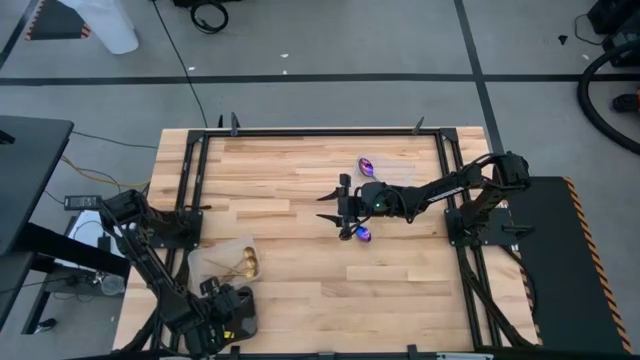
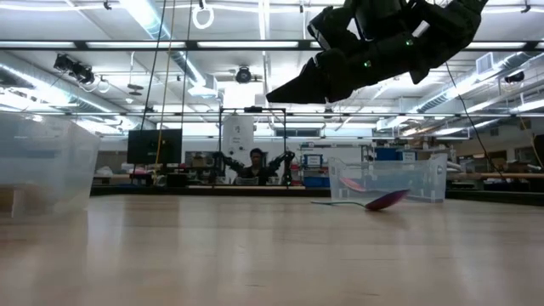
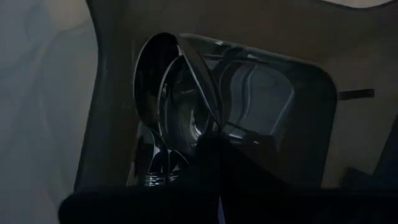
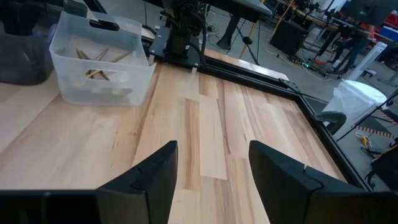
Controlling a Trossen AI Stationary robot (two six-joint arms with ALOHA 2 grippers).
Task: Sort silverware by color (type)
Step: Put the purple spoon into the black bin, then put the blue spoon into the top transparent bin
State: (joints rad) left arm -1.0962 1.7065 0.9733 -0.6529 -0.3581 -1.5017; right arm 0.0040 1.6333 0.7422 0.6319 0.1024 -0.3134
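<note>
My left gripper (image 1: 222, 308) is shut and points down into a dark grey container (image 3: 314, 87) at the table's near left corner. Three silver spoons (image 3: 166, 93) lie in that container, bowls side by side, their handles running under the dark fingers (image 3: 214, 155). A clear container (image 1: 228, 262) just beyond it holds gold spoons (image 4: 99, 59). Two iridescent purple spoons lie mid-table, the farther in a clear container and the nearer on the bare wood. My right gripper (image 1: 335, 205) hovers open between them, above the table and pointing toward the left edge, with nothing between its fingers (image 4: 208, 180). My left gripper has its shut fingers over the handle ends of the silver spoons (image 3: 163, 163), coming from above and slanting down. The container's inside is dark and the fingers cover that spot, so I cannot tell whether they touch a spoon.
A black metal frame (image 1: 320, 131) runs round the wooden table. In the low view a clear bin (image 2: 387, 177) stands far back on the right, behind a purple spoon (image 2: 382, 201). A person (image 2: 255, 164) sits in the room beyond. Bare wood lies ahead of my right gripper.
</note>
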